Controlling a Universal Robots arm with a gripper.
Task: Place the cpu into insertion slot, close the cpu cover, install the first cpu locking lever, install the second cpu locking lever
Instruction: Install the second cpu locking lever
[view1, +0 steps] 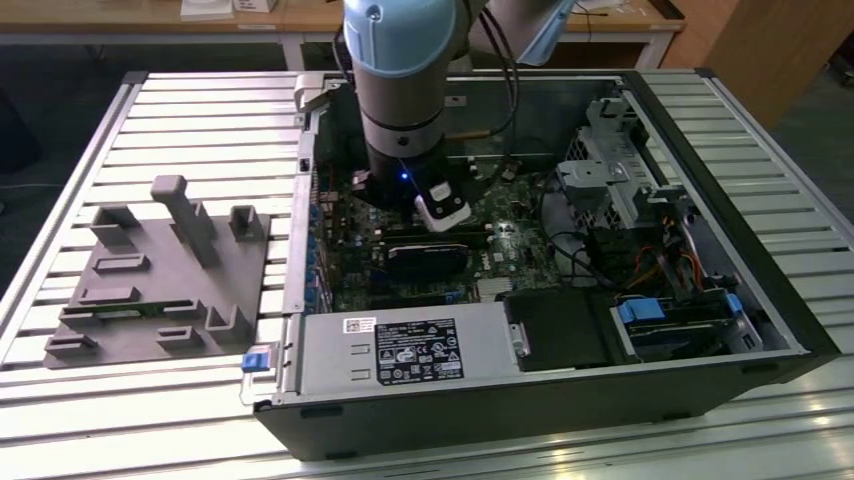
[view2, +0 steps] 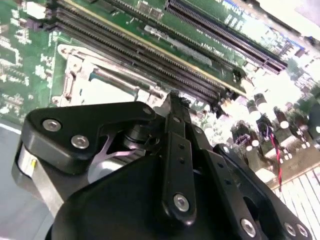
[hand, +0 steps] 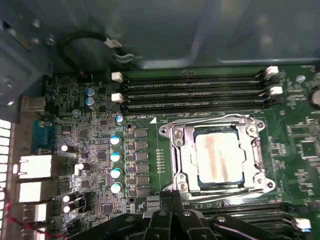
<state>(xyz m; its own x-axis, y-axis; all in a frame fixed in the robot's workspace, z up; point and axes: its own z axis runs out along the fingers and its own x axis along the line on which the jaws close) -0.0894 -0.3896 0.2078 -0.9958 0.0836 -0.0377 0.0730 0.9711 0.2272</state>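
Cpu under closed cpu cover, pincer seemingly just beside.

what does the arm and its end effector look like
The arm is a thick grey cylinder with a pale blue joint cap and black cables trailing behind it. A small blue light glows near its wrist, above a white block. The end effector is matte black linkage plates joined by silver screws.

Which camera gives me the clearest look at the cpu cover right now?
The first wrist view: the cpu cover faces the camera, closed flat around the cpu. In the second wrist view the end effector hides much of the cover. In the exterior view the arm stands over that part of the board.
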